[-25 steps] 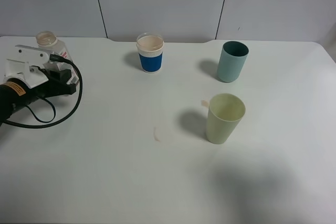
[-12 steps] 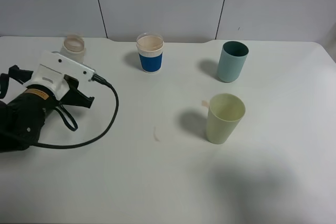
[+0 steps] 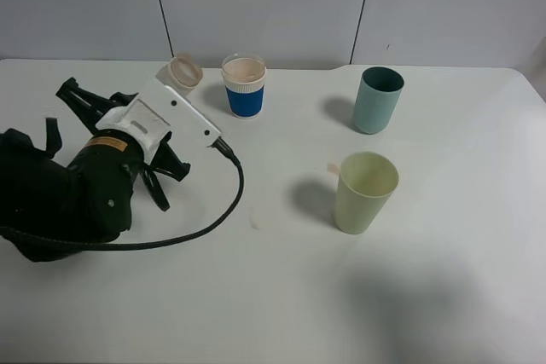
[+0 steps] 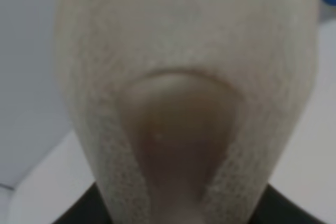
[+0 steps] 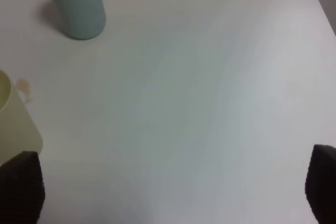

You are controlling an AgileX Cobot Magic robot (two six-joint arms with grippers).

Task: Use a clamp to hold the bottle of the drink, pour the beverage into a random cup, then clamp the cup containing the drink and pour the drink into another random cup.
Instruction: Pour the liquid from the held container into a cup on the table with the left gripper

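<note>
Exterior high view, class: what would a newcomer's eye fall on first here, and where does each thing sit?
The bulky black left arm fills the left side of the table, gripping the clear bottle at its tip, just left of the blue-banded white cup at the back. To the right stand two open tumblers: the teal cup at the back and the pale yellow-green cup nearer the front.

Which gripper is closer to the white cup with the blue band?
Left. The left gripper, shut on the small clear plastic bottle, sits just left of that cup; the right gripper, open, is far off, beyond the teal plastic tumbler.
</note>
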